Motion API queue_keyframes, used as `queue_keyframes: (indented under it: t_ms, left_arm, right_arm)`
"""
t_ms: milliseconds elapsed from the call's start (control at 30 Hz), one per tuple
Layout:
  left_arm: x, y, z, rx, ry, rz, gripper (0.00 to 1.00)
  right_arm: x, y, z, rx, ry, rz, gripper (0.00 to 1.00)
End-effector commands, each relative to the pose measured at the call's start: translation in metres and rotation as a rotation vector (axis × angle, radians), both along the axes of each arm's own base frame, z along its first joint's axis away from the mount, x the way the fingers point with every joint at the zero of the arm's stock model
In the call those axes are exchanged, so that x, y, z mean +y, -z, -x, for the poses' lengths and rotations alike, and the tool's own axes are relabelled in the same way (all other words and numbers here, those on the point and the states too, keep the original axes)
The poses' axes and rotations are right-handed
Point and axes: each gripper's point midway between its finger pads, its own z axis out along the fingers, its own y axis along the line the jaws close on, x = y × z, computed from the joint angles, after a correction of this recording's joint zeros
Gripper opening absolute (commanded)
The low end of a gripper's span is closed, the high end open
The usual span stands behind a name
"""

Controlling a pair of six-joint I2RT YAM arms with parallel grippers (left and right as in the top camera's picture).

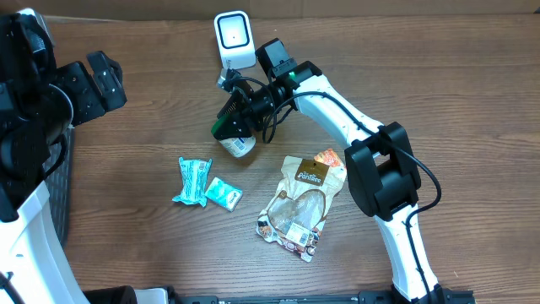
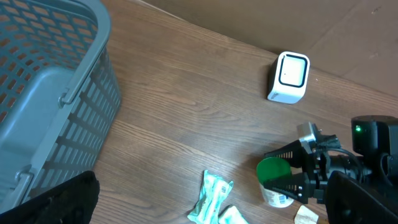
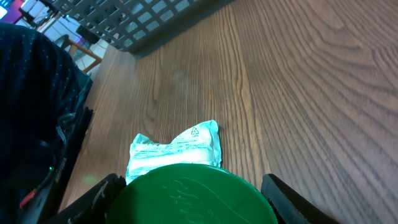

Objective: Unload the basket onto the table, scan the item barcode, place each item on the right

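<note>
A white jar with a green lid (image 1: 234, 139) is held tilted just above the table, below the white scanner (image 1: 234, 38). My right gripper (image 1: 240, 118) is shut on the jar, one finger on each side of the lid (image 3: 193, 196). The left wrist view shows a barcode label on the jar's white body (image 2: 280, 194), and the scanner (image 2: 288, 77) standing farther back. My left gripper (image 1: 105, 80) hangs open at the far left, holding nothing. Its dark fingers (image 2: 59, 202) sit at the bottom corners of its own view.
Two teal packets (image 1: 192, 180) (image 1: 224, 194) lie left of centre. A brown snack pouch (image 1: 302, 203) lies to their right. A grey mesh basket (image 2: 50, 93) stands at the left edge of the table. A cardboard wall runs along the back.
</note>
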Motion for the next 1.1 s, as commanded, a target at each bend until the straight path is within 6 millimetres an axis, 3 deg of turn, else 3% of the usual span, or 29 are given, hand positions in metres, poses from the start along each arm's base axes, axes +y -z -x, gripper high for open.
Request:
queue_keyframes:
  t_ms: [0, 333, 633, 900, 1067]
  left_arm:
    - [0.003, -0.002, -0.001, -0.009, -0.018, -0.001, 0.99]
    - [0.003, -0.002, -0.001, -0.009, -0.018, -0.001, 1.00]
    - [0.003, -0.002, -0.001, -0.009, -0.018, -0.001, 1.00]
    - [0.003, -0.002, -0.001, -0.009, -0.018, -0.001, 1.00]
    - [0.003, -0.002, -0.001, -0.009, -0.018, -0.001, 1.00]
  right_arm:
    - [0.008, -0.047, 0.005, -0.118, -0.068, -0.116, 0.09]
    - [0.029, -0.033, -0.016, -0.324, -0.006, -0.027, 0.09]
    - [0.045, -0.042, -0.026, -0.441, -0.003, -0.081, 0.04]
    - [0.046, -0.049, -0.006, -0.474, -0.127, -0.180, 0.04]
    - [0.039, -0.038, 0.002, -0.466, -0.194, -0.224, 0.04]
